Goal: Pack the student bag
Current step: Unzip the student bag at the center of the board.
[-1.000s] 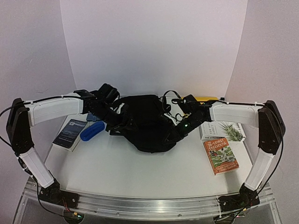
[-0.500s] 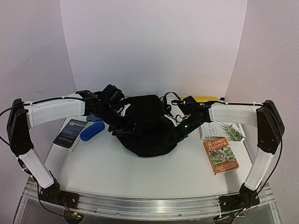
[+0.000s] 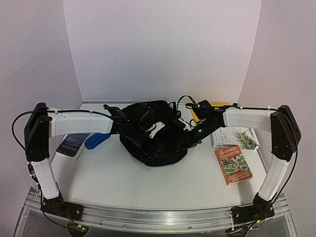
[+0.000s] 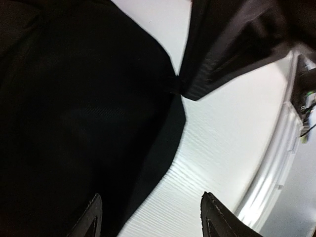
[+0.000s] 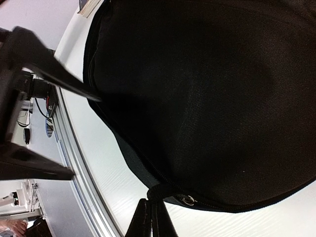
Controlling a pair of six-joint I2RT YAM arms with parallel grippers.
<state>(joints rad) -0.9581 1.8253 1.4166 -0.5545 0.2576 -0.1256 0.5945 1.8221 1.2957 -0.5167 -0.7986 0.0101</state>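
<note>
The student bag (image 3: 158,148) lies in a black, rounded heap on the white table (image 3: 148,182), about midway across and towards the back wall, with both arms reaching in over it from either side. The left arm stretches across the bag's top. In its wrist view the left claw (image 4: 150,219) is released: its two tips stand wide apart over the bag's edge and the bare table, gripping nothing. The right claw (image 5: 150,222) is clenched tight, its tips pinching a small nub of the bag's lower rim just beside a little metal ring (image 5: 187,200).

To the right of the bag a white book with a palm leaf on its cover (image 3: 236,138) lies flat, and an orange book (image 3: 233,166) lies just in front of it. To the left a dark booklet (image 3: 74,142) rests near the table's edge, with a blue case (image 3: 97,139) between it and the bag. A yellow thing (image 3: 216,105) shows behind the right arm; what it is cannot be told.
</note>
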